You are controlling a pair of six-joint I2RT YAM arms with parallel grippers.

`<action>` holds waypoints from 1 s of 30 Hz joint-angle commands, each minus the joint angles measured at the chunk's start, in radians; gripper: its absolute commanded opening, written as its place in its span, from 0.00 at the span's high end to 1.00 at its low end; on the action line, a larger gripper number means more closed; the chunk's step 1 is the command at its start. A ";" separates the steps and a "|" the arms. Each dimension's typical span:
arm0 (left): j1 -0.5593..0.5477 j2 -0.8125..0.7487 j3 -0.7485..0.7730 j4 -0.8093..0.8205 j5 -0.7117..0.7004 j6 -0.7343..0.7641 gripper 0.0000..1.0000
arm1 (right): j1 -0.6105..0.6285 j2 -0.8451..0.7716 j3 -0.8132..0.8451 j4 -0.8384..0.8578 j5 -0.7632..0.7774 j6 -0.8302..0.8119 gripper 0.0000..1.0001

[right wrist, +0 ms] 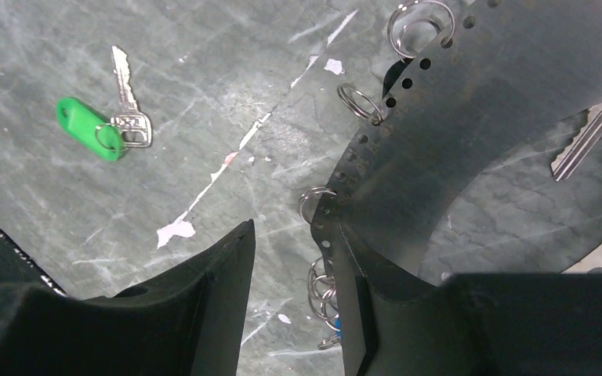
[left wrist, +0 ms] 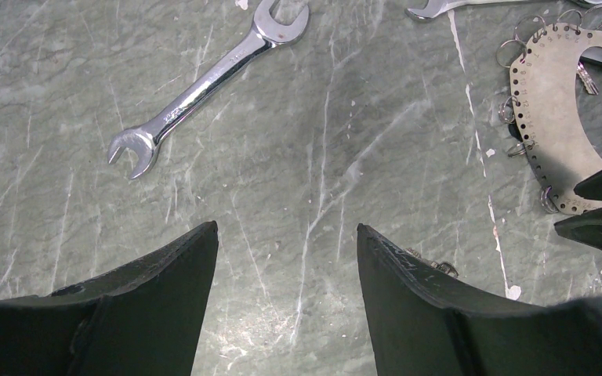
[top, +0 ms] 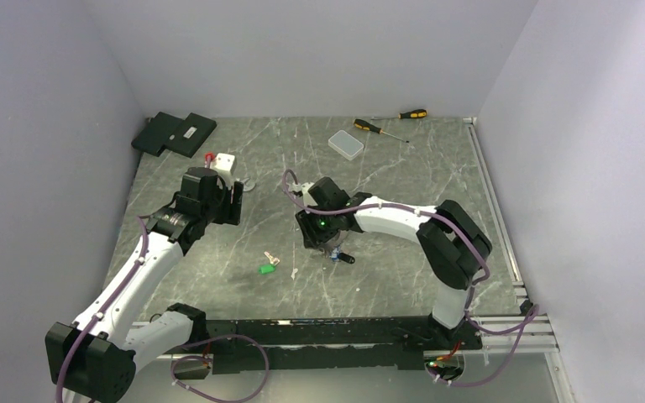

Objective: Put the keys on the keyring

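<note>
While the overhead view is showing the green-tagged key [top: 266, 268] lying on the counter [top: 403, 168] between the two arms, the wrist cameras are revealing the keyring [right wrist: 478, 117]. It is a wide perforated grey band strung with small split rings, sitting just beneath the right wrist. From that wrist, the right fingers [right wrist: 204, 305] are standing apart with bare counter showing in the gap. The band's edge is running along the inner side of one finger, though whether it is touching is unclear. A silver key [right wrist: 584, 141] is showing through the loop's opening. The left wrist view is showing a silver spanner [left wrist: 204, 82] on the counter. There the left fingers [left wrist: 157, 298] are spreading wide around nothing, near the keyring's side. The right arm [top: 403, 217] is reaching inward with its wrist pointing down, and the left arm [top: 134, 269] is stretching forward, angling toward the centre.
</note>
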 commanded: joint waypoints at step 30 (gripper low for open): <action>-0.003 -0.026 0.033 0.021 0.023 0.008 0.30 | 0.078 0.115 0.110 -0.080 0.164 0.048 0.73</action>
